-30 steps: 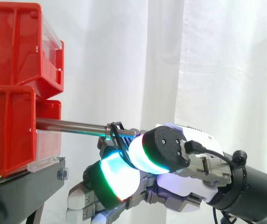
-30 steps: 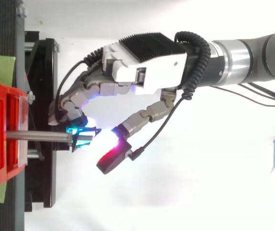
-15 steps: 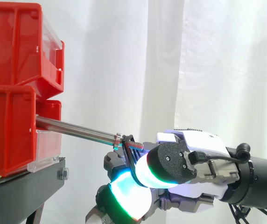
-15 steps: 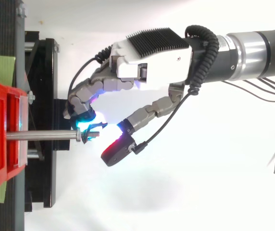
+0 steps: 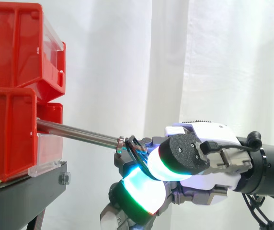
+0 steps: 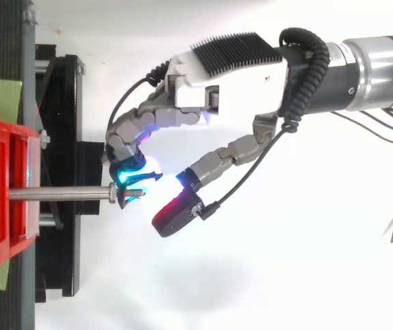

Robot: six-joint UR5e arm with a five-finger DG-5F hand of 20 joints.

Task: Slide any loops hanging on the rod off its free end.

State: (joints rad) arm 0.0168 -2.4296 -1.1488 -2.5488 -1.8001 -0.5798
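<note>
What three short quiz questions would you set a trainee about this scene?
1. True or false: the loop sits close to the bins.
2. In the side view, the rod runs toward its free end: A upward, B level, C downward.
3. At which end of the rod is the hand?
Key: 1 false; 2 C; 3 the free end.

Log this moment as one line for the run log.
rod: sticks out from red bins | black loop: on its threaded free end, not yet off | hand: at the loop, grip unclear
</note>
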